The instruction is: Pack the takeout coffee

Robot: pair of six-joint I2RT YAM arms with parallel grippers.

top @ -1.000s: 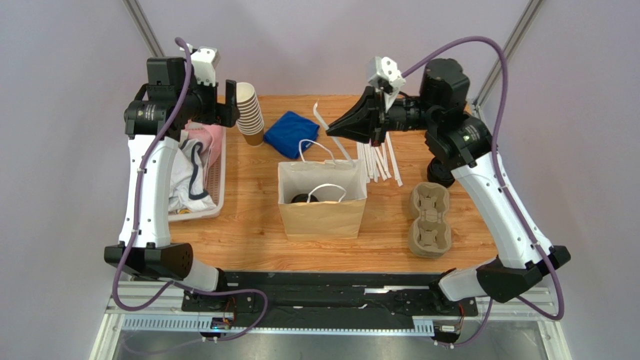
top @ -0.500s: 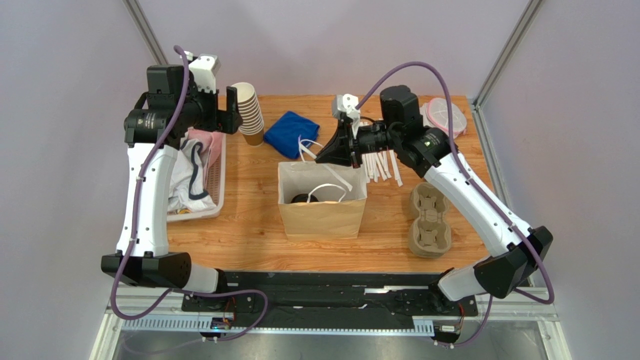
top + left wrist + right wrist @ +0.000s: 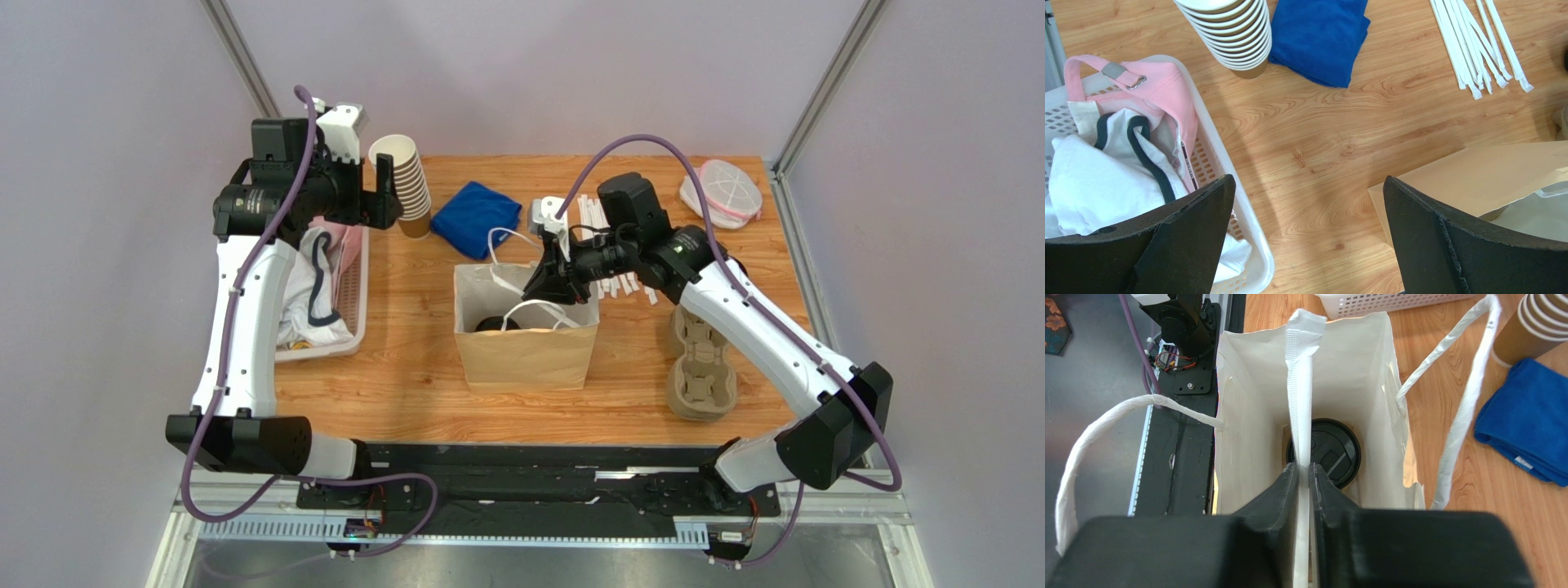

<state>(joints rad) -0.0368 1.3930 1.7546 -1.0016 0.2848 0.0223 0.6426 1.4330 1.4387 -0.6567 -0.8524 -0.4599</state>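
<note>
The takeout coffee [image 3: 1324, 452] stands at the bottom of the open paper bag [image 3: 1254, 416]; only its round black lid shows. From the top view the lid [image 3: 491, 325] is a dark patch inside the bag [image 3: 525, 355]. My right gripper [image 3: 1304, 467] hangs over the bag's mouth, shut on a white paper-wrapped straw [image 3: 1301, 386] that points down into the bag above the lid. In the top view the right gripper [image 3: 536, 292] sits at the bag's back edge. My left gripper [image 3: 1308, 180] is open and empty, high at the back left [image 3: 380, 202] near the cup stack.
A stack of lidless paper cups [image 3: 406, 184] and a folded blue cloth [image 3: 476, 217] lie behind the bag. Loose wrapped straws [image 3: 1475, 43] lie at the back. A white basket [image 3: 350, 337] of cloths stands left. Pulp cup carriers [image 3: 703, 359] sit right, a clear packet [image 3: 721, 192] far right.
My right arm has come almost straight down to the bag's mouth, carrying the straw. The left arm has shifted only slightly.
</note>
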